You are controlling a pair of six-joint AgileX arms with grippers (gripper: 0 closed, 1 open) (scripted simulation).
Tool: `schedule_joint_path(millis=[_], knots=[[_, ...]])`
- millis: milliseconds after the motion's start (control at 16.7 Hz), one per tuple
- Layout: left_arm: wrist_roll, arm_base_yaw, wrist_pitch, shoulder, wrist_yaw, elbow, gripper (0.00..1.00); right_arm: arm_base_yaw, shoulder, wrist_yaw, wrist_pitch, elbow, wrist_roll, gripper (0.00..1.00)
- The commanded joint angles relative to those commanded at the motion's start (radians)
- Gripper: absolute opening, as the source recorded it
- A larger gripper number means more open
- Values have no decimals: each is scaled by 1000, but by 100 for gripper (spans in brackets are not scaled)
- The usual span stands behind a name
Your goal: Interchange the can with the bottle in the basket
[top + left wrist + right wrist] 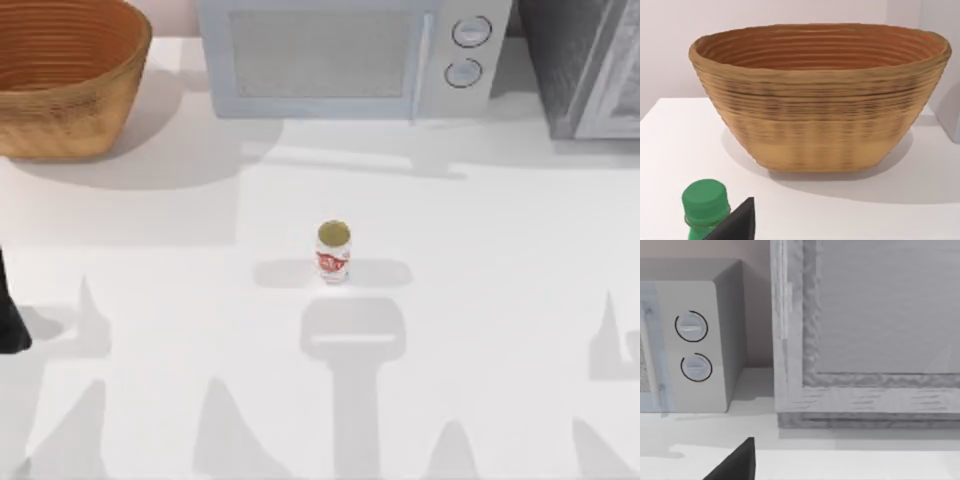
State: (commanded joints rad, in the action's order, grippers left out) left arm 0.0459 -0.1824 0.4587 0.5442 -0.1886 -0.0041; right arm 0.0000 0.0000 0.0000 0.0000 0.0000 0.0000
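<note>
Standing upright near the middle of the smooth white table (480, 300) is the small white cylindrical can (333, 252), red markings on its side and a dull gold-olive round top, untouched by either arm. At the table's left edge a dark part of my left arm (10, 320) comes into the top view. From the left wrist view, a black fingertip of the left gripper (737, 222) sits right against the slim green bottle (705, 206), whose ribbed green cap rises just beside it; whether the fingers are clamped on the bottle I cannot tell. Farther back, at the table's far left, sits the large round woven wicker basket (70, 85), orange-brown with ribbed inner walls. A pale grey boxy microwave (350, 55) with two round dials stands at the back centre. One black fingertip of the right gripper (735, 465) shows, facing the grey framed cabinet right of the microwave; its opening I cannot tell.
</note>
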Motion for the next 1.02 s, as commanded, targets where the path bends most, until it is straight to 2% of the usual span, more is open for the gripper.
schedule_joint_path(millis=[660, 1020], knots=[[85, -311, 819, 942, -326, 21, 100, 0, 0, 0, 0, 0, 0, 100], [119, -429, 1120, 1306, -444, 26, 100, 0, 0, 0, 0, 0, 0, 100]])
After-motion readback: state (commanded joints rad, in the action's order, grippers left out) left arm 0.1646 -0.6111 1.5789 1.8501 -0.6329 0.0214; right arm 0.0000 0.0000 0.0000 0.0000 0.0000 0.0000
